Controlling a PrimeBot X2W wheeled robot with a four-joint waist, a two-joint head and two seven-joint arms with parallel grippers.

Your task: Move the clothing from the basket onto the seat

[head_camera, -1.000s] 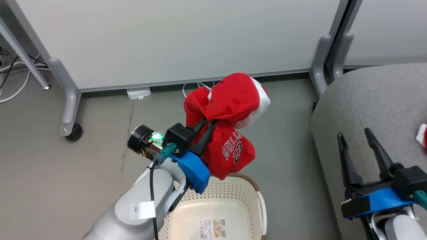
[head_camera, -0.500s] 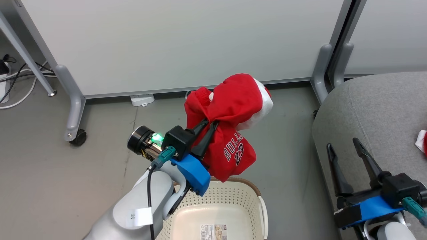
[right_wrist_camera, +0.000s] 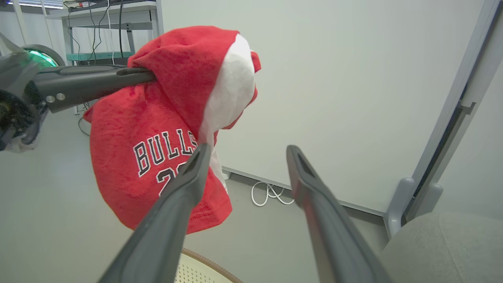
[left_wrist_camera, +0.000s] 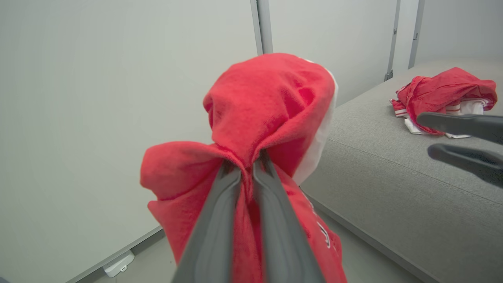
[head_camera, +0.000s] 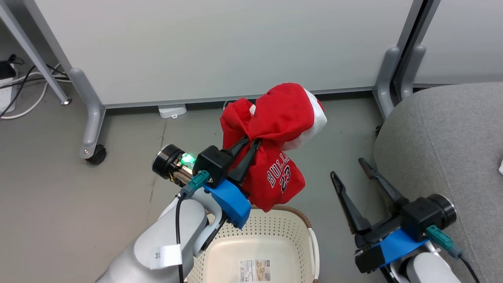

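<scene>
A bright red garment [head_camera: 275, 125] with white trim and black "BULLS 23" lettering hangs bunched in the air above the far rim of the cream-white basket [head_camera: 300, 222]. My left gripper [head_camera: 252, 141] is shut on its gathered middle, and the pinch shows in the left wrist view [left_wrist_camera: 246, 167]. Open and holding nothing, my right gripper [head_camera: 347, 168] is over the floor between the garment and the grey seat [head_camera: 444, 133], fingers pointing at the garment [right_wrist_camera: 157, 157]. Another red garment [left_wrist_camera: 444, 92] lies on the seat [left_wrist_camera: 393, 157]. The basket bottom shows a label sticker [head_camera: 253, 270].
White partition panels stand behind on grey legs, one with a caster [head_camera: 96, 154]. Cables [head_camera: 23, 78] and a white box [head_camera: 171, 111] lie at the wall's foot. Grey floor lies to the left of the basket.
My right gripper has swung left off the seat, out over the floor toward the held garment. The left gripper keeps its hold, hardly moved. The camera has shifted slightly.
</scene>
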